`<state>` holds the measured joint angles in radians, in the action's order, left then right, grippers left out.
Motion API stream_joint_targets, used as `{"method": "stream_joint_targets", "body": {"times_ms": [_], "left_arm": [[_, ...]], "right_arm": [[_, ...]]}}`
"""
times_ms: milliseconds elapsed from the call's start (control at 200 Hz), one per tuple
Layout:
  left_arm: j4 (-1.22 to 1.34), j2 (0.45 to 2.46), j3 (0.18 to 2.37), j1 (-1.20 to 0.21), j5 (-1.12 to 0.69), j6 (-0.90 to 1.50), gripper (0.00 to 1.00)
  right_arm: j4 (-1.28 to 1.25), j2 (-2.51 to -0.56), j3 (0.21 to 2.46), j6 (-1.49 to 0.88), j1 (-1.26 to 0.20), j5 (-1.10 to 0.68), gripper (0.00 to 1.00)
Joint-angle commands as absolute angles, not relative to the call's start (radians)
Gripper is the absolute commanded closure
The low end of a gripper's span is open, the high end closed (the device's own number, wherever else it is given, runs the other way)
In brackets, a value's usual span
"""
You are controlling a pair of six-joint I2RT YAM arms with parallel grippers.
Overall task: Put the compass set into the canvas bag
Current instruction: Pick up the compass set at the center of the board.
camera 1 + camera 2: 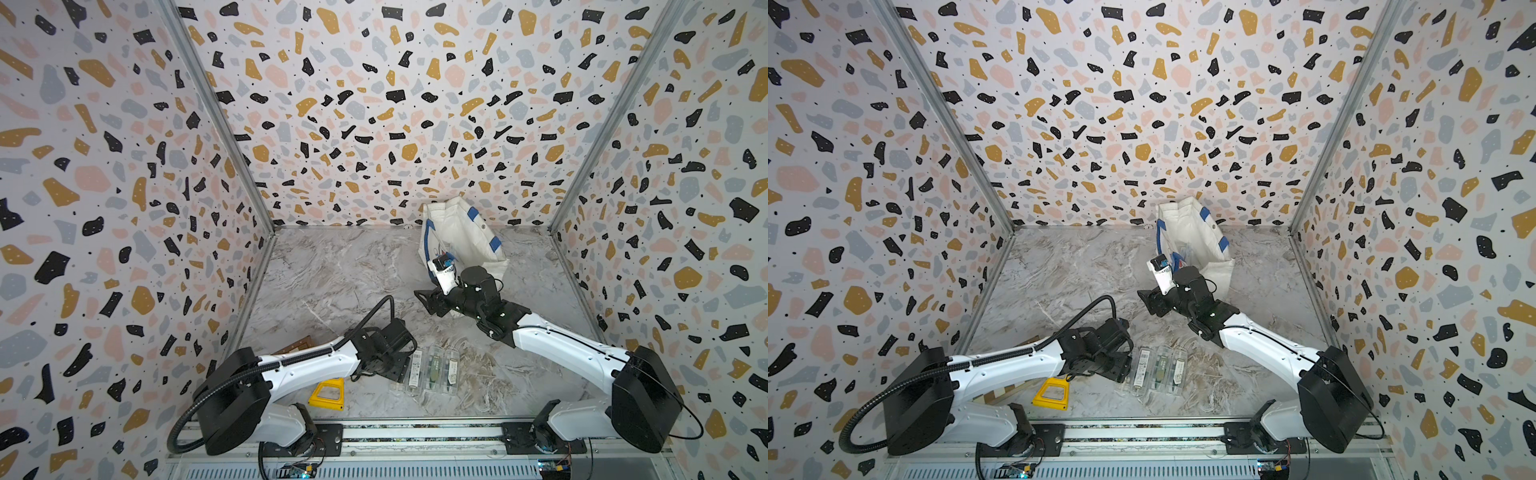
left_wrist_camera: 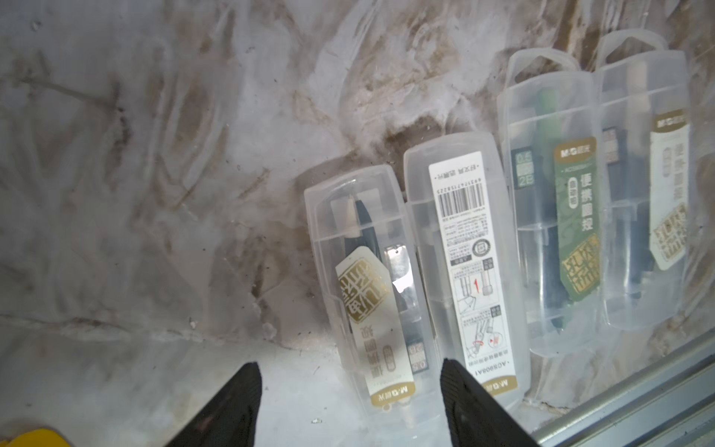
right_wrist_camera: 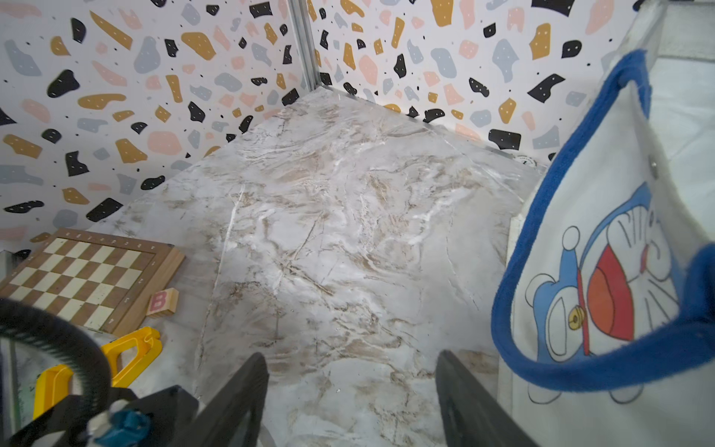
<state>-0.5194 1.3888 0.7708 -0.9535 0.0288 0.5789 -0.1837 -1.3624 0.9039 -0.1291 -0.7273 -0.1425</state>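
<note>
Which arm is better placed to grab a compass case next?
Left. The left gripper hangs open over the end compass case, jaws either side. The right gripper sits empty beside the canvas bag, well away from that case.

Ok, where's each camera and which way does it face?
Top views: above the bases, looking down on table; both arms show.
Left wrist: on its arm, facing down at compass set cases; open left end effector.
Right wrist: faces table's far corner, canvas bag beside; open right end effector.
Shared: bag in top and right-wrist views.
</note>
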Motion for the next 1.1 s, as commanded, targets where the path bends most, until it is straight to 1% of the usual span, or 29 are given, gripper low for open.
{"method": "stream_joint_targets", "body": {"times_ms": [0, 50, 135, 435, 596, 681, 781, 876, 931, 1091], "left_arm": [[-0.508, 1.412, 0.801, -0.968, 0.047, 0.607, 0.26], [-0.501, 1.427, 0.802, -0.972, 0.048, 0.612, 0.27], [-0.504, 1.449, 0.804, -0.981, 0.063, 0.62, 0.32], [-0.515, 1.544, 0.833, -1.012, 0.075, 0.619, 0.3], [-0.542, 1.543, 0.822, -1.013, 0.114, 0.645, 0.34], [-0.544, 1.537, 0.803, -1.013, 0.121, 0.656, 0.39], [-0.529, 1.516, 0.774, -1.014, 0.119, 0.664, 0.46], [-0.493, 1.492, 0.754, -1.013, 0.105, 0.648, 0.6], [-0.478, 1.48, 0.748, -1.014, 0.105, 0.639, 0.66], [-0.424, 1.386, 0.713, -1.014, 0.18, 0.617, 0.75]], "right_arm": [[-0.215, -1.332, 0.905, -0.132, -0.727, -0.181, 0.29], [-0.22, -1.332, 0.901, -0.135, -0.727, -0.187, 0.29], [-0.219, -1.336, 0.897, -0.136, -0.727, -0.193, 0.29], [-0.227, -1.336, 0.889, -0.146, -0.727, -0.199, 0.29], [-0.227, -1.35, 0.893, -0.149, -0.727, -0.201, 0.29], [-0.229, -1.358, 0.893, -0.15, -0.727, -0.201, 0.29], [-0.232, -1.369, 0.894, -0.157, -0.727, -0.203, 0.28], [-0.23, -1.379, 0.899, -0.161, -0.727, -0.216, 0.28], [-0.229, -1.382, 0.902, -0.166, -0.727, -0.219, 0.28], [-0.21, -1.391, 0.917, -0.196, -0.727, -0.22, 0.28]]}}
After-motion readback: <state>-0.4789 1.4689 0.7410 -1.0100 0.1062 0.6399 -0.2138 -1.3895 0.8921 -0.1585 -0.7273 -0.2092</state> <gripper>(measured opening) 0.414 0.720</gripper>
